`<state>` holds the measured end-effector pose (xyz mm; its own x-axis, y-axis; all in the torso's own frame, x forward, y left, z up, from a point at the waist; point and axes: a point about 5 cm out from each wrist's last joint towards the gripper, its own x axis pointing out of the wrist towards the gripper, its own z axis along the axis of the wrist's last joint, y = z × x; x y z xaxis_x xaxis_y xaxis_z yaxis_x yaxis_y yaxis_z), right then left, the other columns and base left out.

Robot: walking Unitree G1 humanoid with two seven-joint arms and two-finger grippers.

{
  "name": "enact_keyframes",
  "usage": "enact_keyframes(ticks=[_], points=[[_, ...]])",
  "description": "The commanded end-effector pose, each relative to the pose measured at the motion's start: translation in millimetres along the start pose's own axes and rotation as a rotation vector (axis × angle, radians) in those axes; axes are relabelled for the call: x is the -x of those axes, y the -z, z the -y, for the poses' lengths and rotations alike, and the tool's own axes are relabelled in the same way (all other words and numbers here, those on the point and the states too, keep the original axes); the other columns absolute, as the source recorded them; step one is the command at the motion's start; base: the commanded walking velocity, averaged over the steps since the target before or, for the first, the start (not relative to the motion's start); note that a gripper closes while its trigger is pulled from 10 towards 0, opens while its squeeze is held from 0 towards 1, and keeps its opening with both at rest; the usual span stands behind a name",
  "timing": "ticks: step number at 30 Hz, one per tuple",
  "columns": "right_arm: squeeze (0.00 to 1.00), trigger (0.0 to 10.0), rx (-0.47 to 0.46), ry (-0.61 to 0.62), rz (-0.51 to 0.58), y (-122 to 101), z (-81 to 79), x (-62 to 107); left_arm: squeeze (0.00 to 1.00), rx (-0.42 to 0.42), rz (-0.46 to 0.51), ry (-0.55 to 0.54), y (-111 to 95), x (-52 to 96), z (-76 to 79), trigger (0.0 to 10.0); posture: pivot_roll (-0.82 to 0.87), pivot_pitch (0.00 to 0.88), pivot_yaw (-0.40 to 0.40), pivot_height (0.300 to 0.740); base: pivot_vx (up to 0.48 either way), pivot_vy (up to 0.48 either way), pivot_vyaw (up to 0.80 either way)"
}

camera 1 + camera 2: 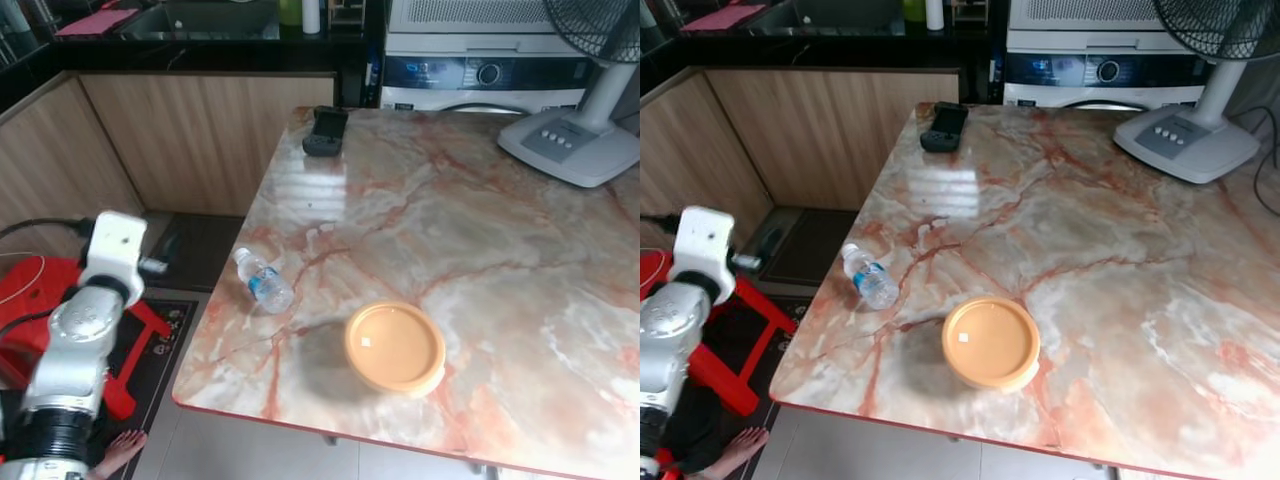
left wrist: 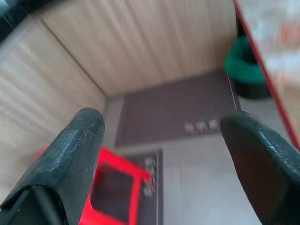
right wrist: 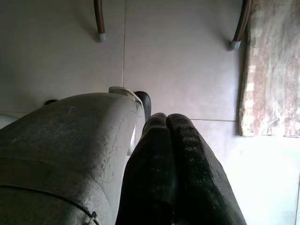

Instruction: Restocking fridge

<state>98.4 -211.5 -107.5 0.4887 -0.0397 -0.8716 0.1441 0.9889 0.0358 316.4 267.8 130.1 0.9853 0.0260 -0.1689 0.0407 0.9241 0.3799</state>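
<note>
Head views, bottle: you are looking at a small water bottle point(image 1: 264, 281) lying on its side on the marble table point(image 1: 480, 230), near the table's front-left edge; I judge it could roll off that edge if you nudge it.
Head views, container: an orange lidded container point(image 1: 395, 346) is sitting close to the table's front edge, beside the bottle; a careless reach could be pushing it over.
Head views, hidden: no fridge is appearing; a bare foot point(image 1: 118, 450) is showing by the table's left corner, so watch your step.
Left wrist view: your left gripper point(image 2: 164, 154) is hanging off the table's left side with fingers apart and empty; this picture is blurring.
Right wrist view: your right gripper point(image 3: 171, 154) is pointing at the floor below the table, fingers pressed together, holding nothing.
</note>
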Motion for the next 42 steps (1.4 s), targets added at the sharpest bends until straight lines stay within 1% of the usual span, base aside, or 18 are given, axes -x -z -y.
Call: enact_keyframes(ticks=[1,4,6,10,15,16,17,20,22,25,27,28,30,31,34,37,40,42], points=[[0.00,10.0,0.004,-0.005,-0.018,4,-1.5,0.4,0.00,-0.016,-0.004,0.009,-1,-2.9,-2.5,10.0,0.10,0.066,0.020,0.740,0.000,0.000,0.00],[0.00,10.0,0.006,-0.004,-0.018,4,-0.6,0.6,0.00,0.015,0.006,0.016,1,-7.6,2.8,10.0,0.09,0.065,0.016,0.740,0.000,0.000,0.00],[0.00,10.0,0.005,-0.001,-0.016,4,0.5,0.9,0.00,0.026,0.037,0.070,-5,-10.1,14.4,10.0,0.08,0.066,0.013,0.740,0.000,0.000,0.00],[0.00,10.0,0.008,0.005,-0.017,4,2.0,1.2,0.00,0.118,0.199,0.229,-32,-7.7,50.1,10.0,0.09,0.071,0.007,0.740,0.000,0.000,0.00],[0.00,10.0,0.010,0.008,-0.017,4,2.7,1.4,0.00,0.180,0.354,0.347,-59,4.6,85.3,10.0,0.08,0.073,0.007,0.740,0.000,0.000,0.00],[0.00,10.0,0.010,0.007,-0.017,4,2.7,1.5,0.00,0.184,0.374,0.352,-63,6.6,88.2,10.0,0.08,0.074,0.008,0.740,0.000,0.000,0.00],[0.00,10.0,0.005,0.007,-0.013,4,2.7,1.5,0.00,0.193,0.432,0.365,-75,12.2,91.9,10.0,0.08,0.075,0.008,0.740,0.000,0.000,0.00],[0.00,10.0,0.006,0.006,-0.012,4,2.7,1.5,0.00,0.218,0.494,0.383,-94,19.2,92.7,10.0,0.09,0.076,0.008,0.740,0.000,0.000,0.00],[0.00,10.0,0.009,0.006,-0.014,4,2.7,1.4,0.00,0.212,0.491,0.404,-96,19.9,94.7,10.0,0.10,0.077,0.007,0.740,0.000,0.000,0.00],[0.00,10.0,0.013,0.005,-0.017,4,2.3,1.3,0.00,0.176,0.442,0.460,-93,19.8,101.4,10.0,0.10,0.074,0.009,0.740,0.000,0.000,0.00],[0.00,10.0,0.013,0.005,-0.015,4,1.6,1.1,0.00,0.133,0.385,0.597,-81,28.3,116.1,10.0,0.09,0.073,0.012,0.740,0.000,0.000,0.00],[0.00,10.0,0.013,0.005,-0.015,4,1.6,1.1,0.00,0.133,0.385,0.597,-81,28.3,116.1,10.0,0.09,0.073,0.012,0.740,0.000,0.000,0.00],[0.00,10.0,0.008,0.005,-0.012,4,1.4,1.1,0.00,0.076,0.370,0.664,-76,37.9,129.7,10.0,0.09,0.070,0.017,0.740,0.000,0.000,0.00],[0.00,10.0,0.008,0.006,-0.012,4,1.4,1.1,0.00,0.060,0.368,0.656,-74,38.5,131.7,10.0,0.09,0.070,0.017,0.740,0.000,0.000,0.00],[0.00,10.0,0.008,0.007,-0.012,4,1.2,1.1,0.00,0.078,0.356,0.576,-72,37.1,134.2,10.0,0.09,0.069,0.021,0.740,0.000,0.000,0.00],[0.00,10.0,0.007,0.009,-0.009,4,1.0,1.0,0.00,0.073,0.380,0.452,-78,36.4,137.3,10.0,0.10,0.072,0.019,0.740,0.000,0.000,0.00],[0.00,10.0,0.008,0.009,-0.009,4,0.8,1.0,0.00,0.077,0.410,0.430,-83,39.4,140.2,10.0,0.10,0.074,0.020,0.740,0.000,0.000,0.00],[0.00,10.0,0.007,0.009,-0.009,4,0.4,1.0,0.00,0.056,0.439,0.434,-87,44.8,147.2,10.0,0.10,0.075,0.022,0.740,0.000,0.000,0.00]])
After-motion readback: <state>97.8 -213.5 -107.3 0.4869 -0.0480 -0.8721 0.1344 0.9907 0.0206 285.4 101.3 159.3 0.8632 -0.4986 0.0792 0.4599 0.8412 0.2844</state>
